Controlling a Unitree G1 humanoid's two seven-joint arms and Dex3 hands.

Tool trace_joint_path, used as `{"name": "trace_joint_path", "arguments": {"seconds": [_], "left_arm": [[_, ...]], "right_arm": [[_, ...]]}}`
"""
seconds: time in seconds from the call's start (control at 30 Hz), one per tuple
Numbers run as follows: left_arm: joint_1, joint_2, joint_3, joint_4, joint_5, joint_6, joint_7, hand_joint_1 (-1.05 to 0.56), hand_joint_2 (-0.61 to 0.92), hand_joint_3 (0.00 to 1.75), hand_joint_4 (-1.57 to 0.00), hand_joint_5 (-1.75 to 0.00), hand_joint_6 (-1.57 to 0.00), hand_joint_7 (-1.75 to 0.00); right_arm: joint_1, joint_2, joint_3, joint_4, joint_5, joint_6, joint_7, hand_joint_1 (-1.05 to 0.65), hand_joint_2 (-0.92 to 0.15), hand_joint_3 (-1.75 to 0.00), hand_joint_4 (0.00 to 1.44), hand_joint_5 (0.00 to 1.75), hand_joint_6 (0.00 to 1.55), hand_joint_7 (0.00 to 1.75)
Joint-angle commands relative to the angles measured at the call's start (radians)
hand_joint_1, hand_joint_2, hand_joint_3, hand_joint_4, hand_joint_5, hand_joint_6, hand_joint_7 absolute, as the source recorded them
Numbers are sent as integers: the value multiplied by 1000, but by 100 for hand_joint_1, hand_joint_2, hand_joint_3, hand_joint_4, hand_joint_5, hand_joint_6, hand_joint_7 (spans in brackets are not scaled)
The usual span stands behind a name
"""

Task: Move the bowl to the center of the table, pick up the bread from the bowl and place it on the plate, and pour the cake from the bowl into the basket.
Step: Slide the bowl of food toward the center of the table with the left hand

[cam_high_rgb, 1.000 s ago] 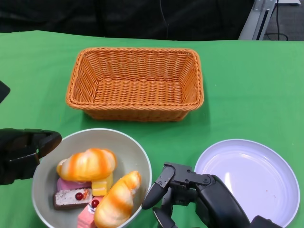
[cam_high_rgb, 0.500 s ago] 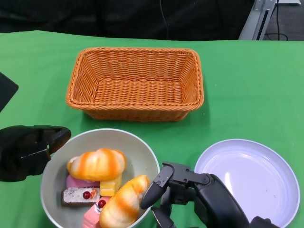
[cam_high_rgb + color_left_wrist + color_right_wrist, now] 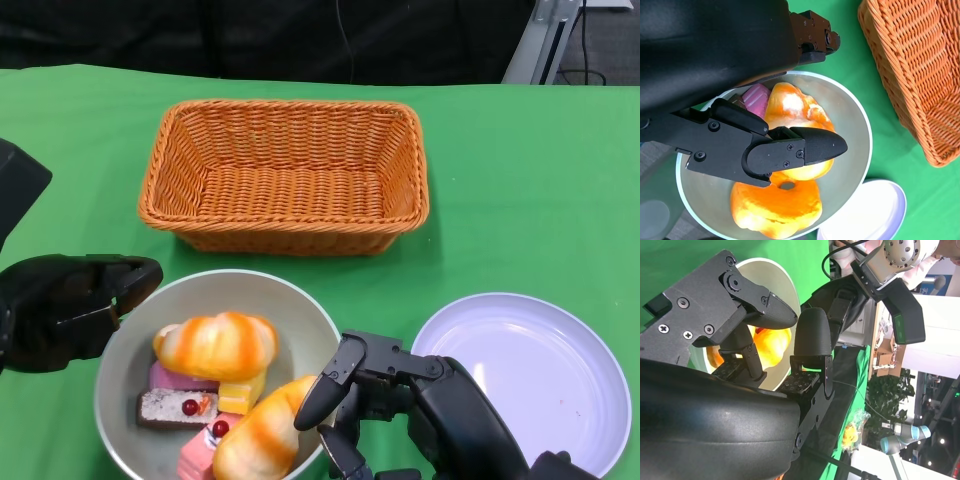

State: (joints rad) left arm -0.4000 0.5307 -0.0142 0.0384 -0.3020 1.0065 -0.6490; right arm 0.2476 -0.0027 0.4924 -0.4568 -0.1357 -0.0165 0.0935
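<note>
The left hand (image 3: 65,310) pushed the rim of the bowl (image 3: 300,310), which sat on the green worktop (image 3: 520,180) before the basket (image 3: 285,175), while the right hand (image 3: 400,405) hovered with fingers apart and empty; a level, steady slide was judged advisable to keep bread (image 3: 215,345) and cake (image 3: 175,408) inside.

Orange wicker basket (image 3: 285,175), white plate (image 3: 525,375), green table (image 3: 520,180)

Matte black left hand (image 3: 70,310) at left edge of head view, rounded glossy shell, black right hand (image 3: 400,410) at lower centre, angular segmented fingers (image 3: 812,335), silver cross-head screws on flat finger plates, textured ribbed pads (image 3: 797,382) on inner fingertips
</note>
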Motion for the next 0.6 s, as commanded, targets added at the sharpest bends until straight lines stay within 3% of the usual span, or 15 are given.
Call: {"name": "trace_joint_path", "arguments": {"seconds": [0.03,0.6], "left_arm": [[-16,-4,-11,-5,-12,8,-4,-70,92,52,-6,-1,-3,0],[-6,-22,-17,4,-39,-39,-6,-70,92,53,-6,-1,0,0]], "right_arm": [[-7,-3,-2,0,-9,-23,-5,-12,-41,-119,88,155,72,128],[0,-1,2,0,-8,-14,-2,-10,-42,-118,90,154,73,127]]}}
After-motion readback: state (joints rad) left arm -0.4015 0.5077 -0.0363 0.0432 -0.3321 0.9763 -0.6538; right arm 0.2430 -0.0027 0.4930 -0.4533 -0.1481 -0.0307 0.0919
